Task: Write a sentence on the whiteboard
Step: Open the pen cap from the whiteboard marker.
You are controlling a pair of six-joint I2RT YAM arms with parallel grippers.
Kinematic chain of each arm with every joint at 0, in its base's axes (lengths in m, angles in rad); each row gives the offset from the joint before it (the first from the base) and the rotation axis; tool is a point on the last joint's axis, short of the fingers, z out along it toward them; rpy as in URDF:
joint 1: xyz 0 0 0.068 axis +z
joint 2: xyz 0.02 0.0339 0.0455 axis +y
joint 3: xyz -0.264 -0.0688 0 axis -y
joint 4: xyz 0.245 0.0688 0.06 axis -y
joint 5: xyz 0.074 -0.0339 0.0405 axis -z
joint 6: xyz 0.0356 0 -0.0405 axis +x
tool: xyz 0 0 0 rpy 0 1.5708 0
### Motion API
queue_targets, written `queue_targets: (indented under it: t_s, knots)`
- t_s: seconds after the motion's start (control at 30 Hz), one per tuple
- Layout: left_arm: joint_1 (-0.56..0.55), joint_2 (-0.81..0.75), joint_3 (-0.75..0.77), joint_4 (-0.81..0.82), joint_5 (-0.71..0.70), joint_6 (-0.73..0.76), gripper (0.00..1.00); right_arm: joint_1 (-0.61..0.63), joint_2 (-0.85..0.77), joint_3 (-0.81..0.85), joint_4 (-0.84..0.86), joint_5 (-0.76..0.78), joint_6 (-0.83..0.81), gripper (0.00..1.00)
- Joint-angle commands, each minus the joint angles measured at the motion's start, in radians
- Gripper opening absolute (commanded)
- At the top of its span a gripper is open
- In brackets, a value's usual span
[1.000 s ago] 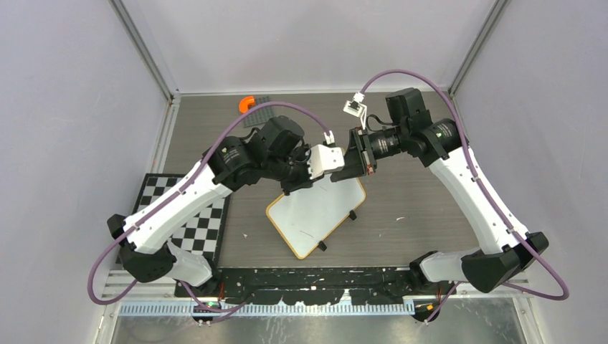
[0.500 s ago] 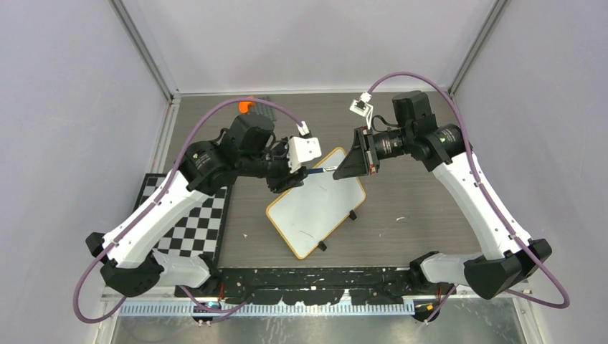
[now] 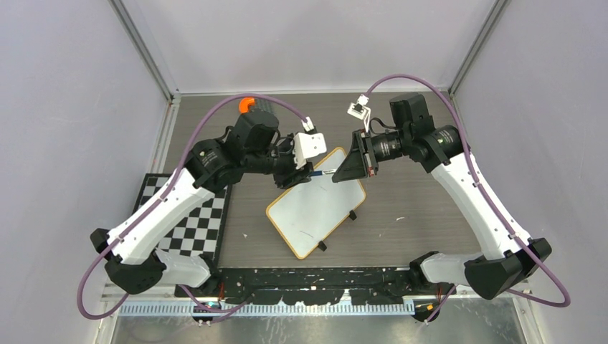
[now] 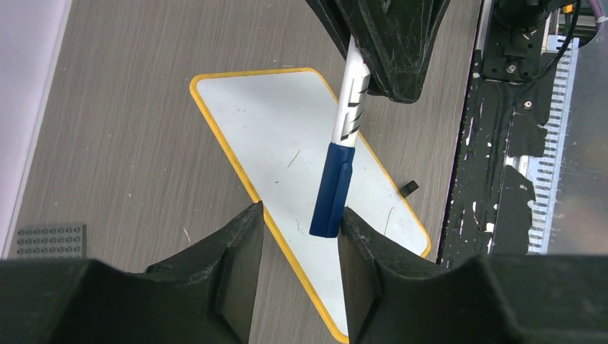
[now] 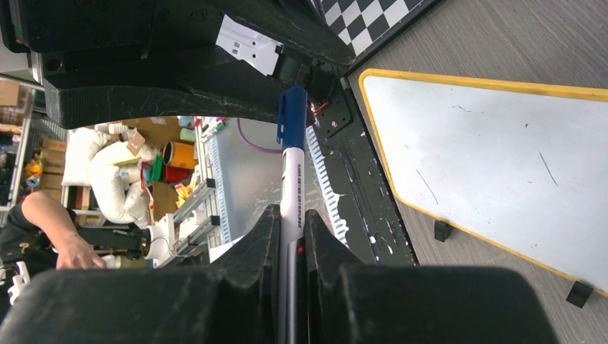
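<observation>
The whiteboard (image 3: 315, 211) lies tilted on the table, yellow-rimmed, with black clip feet. It carries only faint thin marks; no blue sentence shows on it. It also shows in the left wrist view (image 4: 287, 143) and the right wrist view (image 5: 502, 143). My right gripper (image 3: 345, 170) (image 5: 290, 211) is shut on a white marker (image 5: 292, 179) held level above the board's far corner. Its blue cap (image 4: 332, 190) is on and points at my left gripper (image 3: 295, 176) (image 4: 297, 215). That gripper is open, and the cap's end lies between its fingers, near the right one.
A black-and-white checkerboard mat (image 3: 190, 215) lies at the left under the left arm. A dark grey studded plate (image 3: 264, 102) (image 4: 50, 240) and an orange piece (image 3: 246, 104) sit at the back. A black rail (image 3: 308, 276) runs along the near edge.
The two grippers were pressed close together a second ago. The left gripper drew back to the left, baring the capped marker, then edged right again toward the cap.
</observation>
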Motion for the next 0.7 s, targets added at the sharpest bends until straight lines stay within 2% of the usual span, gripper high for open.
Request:
queue_targets:
  t_s: [0.0,0.33,0.53,0.67]
  knots:
    - [0.002,0.008,0.046,0.081,-0.015,-0.016,0.43,0.019,-0.034,0.0,-0.033,-0.016,-0.042,0.0]
    - [0.028,0.011,0.046,0.123,-0.019,-0.022,0.4,0.033,-0.028,0.008,-0.102,-0.008,-0.11,0.0]
    - [0.027,-0.002,0.023,0.076,0.131,0.049,0.44,0.034,-0.029,0.028,-0.095,0.007,-0.1,0.0]
    - [0.022,-0.003,0.011,0.07,0.161,0.07,0.45,0.033,-0.029,0.029,-0.068,0.0,-0.073,0.0]
